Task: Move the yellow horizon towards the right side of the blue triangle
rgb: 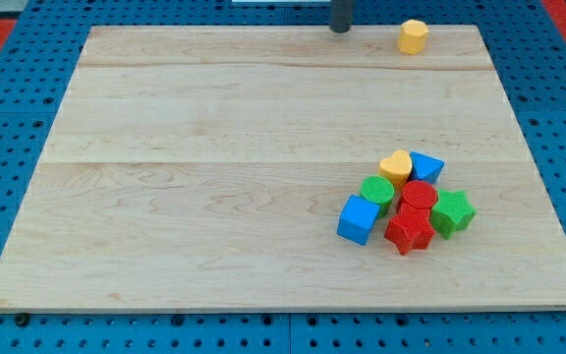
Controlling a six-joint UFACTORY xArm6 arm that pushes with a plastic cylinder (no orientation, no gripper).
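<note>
camera view: my tip (341, 29) rests at the far edge of the wooden board (214, 177), well left of a lone yellow hexagon block (414, 36); the rod carries no pincer. near right, touching in a cluster: yellow heart block (395, 164), blue triangle block (425, 166), green cylinder (377, 190), red cylinder (419, 195), blue cube (358, 218), red star block (409, 231), green star block (452, 211).

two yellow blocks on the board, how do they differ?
Shape: the yellow hexagon block has flat facets; the yellow heart block has a rounded, lobed outline.
Place: the hexagon sits at the view's top edge, right of my tip; the heart lies lower right.
Company: the hexagon stands alone; the heart is packed into a cluster, against the blue triangle and green cylinder.
Both are yellow and similar in size.
</note>
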